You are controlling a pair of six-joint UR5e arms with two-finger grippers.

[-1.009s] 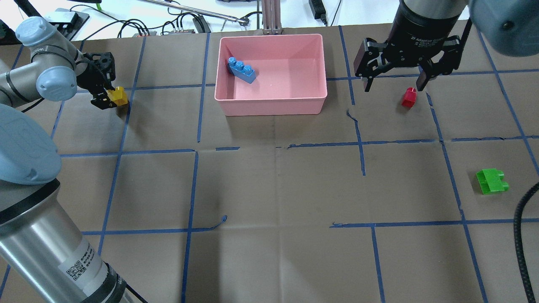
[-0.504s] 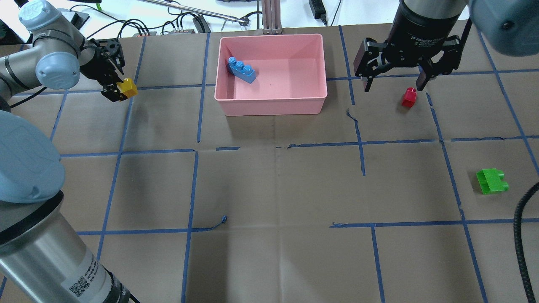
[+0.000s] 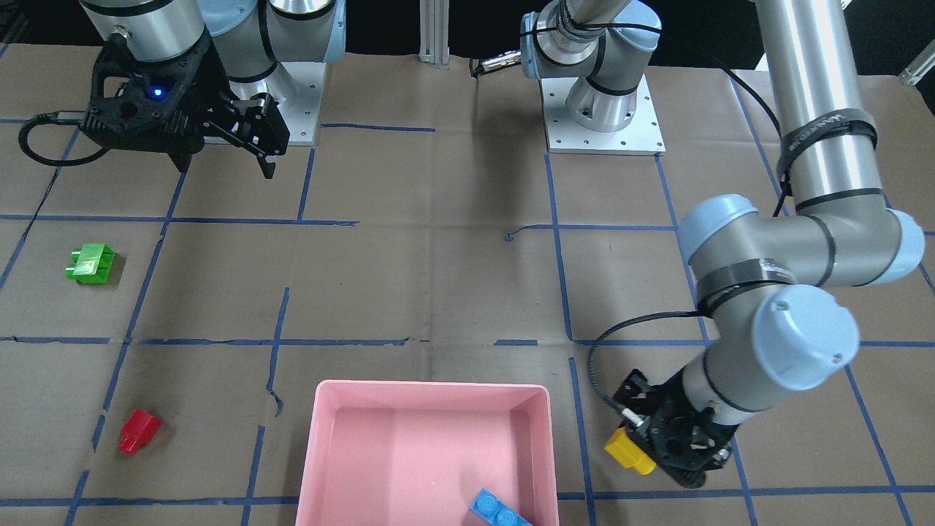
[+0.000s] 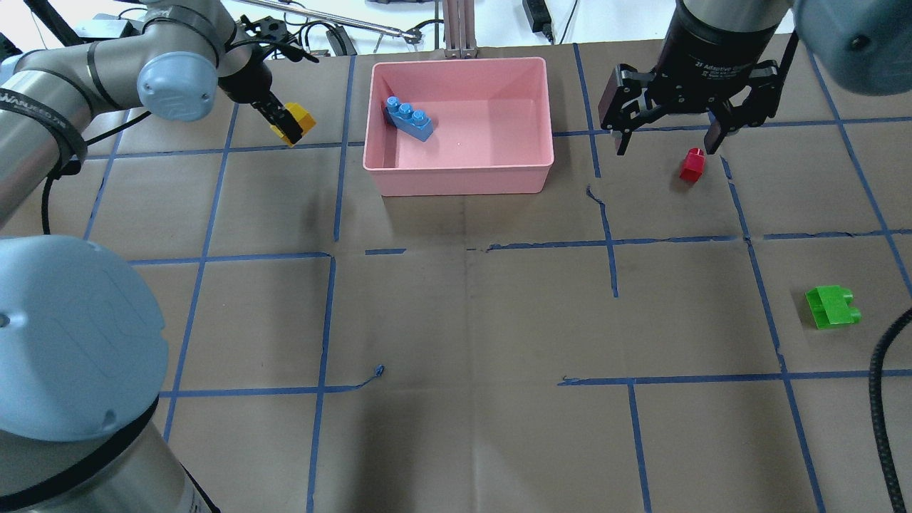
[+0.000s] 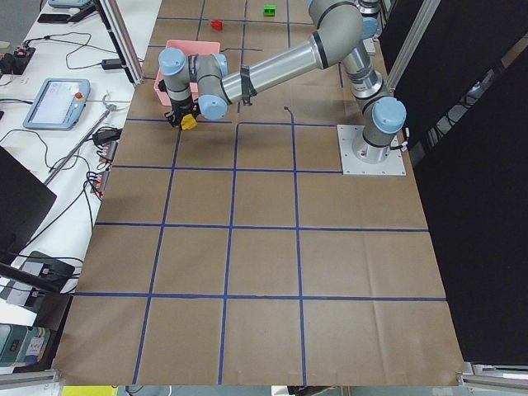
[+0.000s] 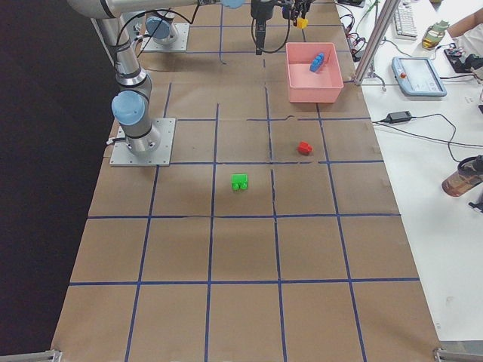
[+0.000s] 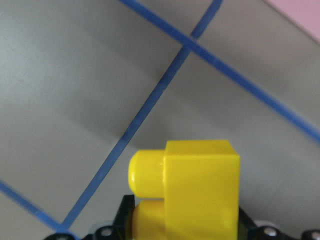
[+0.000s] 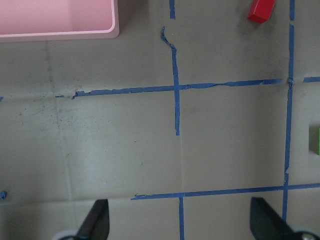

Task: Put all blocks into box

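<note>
The yellow brick (image 4: 298,120) is clamped between the fingers of the left gripper (image 4: 285,128), which are closed tight on its lower part. In the left wrist view the brick's studs are seen pointing sideways. The brick is held over the table (image 4: 463,320), just left of the pink box (image 4: 456,171) and outside its wall. It seems to be lifted clear of the brown paper, though the height is hard to judge from above.

The blue brick (image 4: 409,118) is already lying inside the box, midway along the left side, close to the left wall.

The right gripper (image 4: 666,142) is spread wide and nothing is held in it. It is hung above the table to the right of the box, with the red brick (image 4: 692,164) lying on the paper just near of it, close to its right finger and apart from both fingers.

The green brick (image 4: 831,307) is lying on the paper at the right side of the table, well apart from the red brick, the box and both grippers.
</note>
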